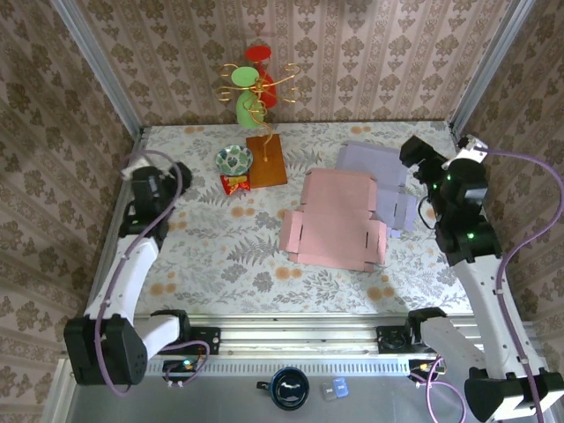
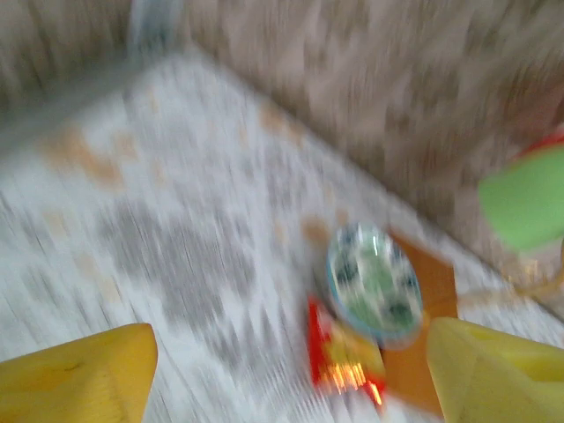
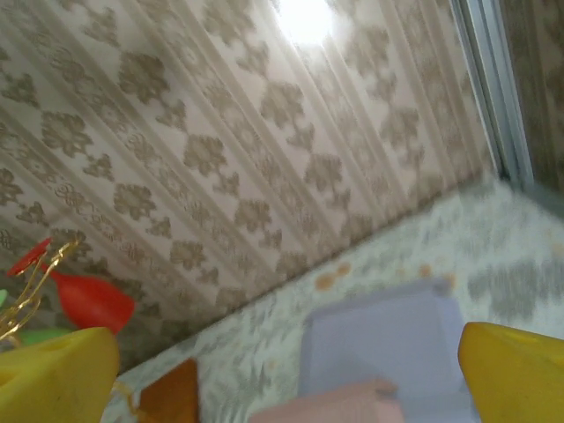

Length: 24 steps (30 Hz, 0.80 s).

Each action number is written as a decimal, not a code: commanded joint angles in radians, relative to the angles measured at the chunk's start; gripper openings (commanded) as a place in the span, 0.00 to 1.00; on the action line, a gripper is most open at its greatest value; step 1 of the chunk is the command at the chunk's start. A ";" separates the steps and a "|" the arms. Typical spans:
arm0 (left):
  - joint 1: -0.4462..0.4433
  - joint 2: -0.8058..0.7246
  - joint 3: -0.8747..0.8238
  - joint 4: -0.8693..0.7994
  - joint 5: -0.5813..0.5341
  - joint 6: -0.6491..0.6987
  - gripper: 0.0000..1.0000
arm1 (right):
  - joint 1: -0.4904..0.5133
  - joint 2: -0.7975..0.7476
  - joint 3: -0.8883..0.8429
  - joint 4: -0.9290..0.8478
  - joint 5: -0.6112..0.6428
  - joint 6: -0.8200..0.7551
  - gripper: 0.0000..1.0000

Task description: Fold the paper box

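We counted two: pink box [image 1: 339,218], lilac box [image 1: 374,169], edges seemingly overlapping; table [image 1: 203,256] open leftward; left gripper [image 2: 291,339], right gripper [image 3: 286,370] gaped empty.

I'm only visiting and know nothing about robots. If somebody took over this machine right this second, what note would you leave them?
Left gripper: open, empty, at the left side of the table, near the patterned bowl and red snack packet.
Right gripper: open, empty, at the far right by the lavender paper box.
Things: the pink paper box lies flat mid-table with its flaps spread out. The lavender one lies flat behind it, to the right.
Done: no folds that I can see.
Left: all the folding.
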 commanded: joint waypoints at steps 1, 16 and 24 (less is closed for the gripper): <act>-0.231 0.003 -0.023 -0.321 0.078 -0.397 0.78 | 0.078 0.101 0.074 -0.494 -0.136 0.217 0.99; -0.919 0.224 -0.258 0.267 -0.198 -1.066 0.67 | 0.104 0.145 -0.255 -0.302 -0.477 0.244 0.71; -0.955 0.401 -0.229 0.442 -0.225 -1.092 0.64 | -0.031 0.389 -0.196 -0.200 -0.517 0.143 0.66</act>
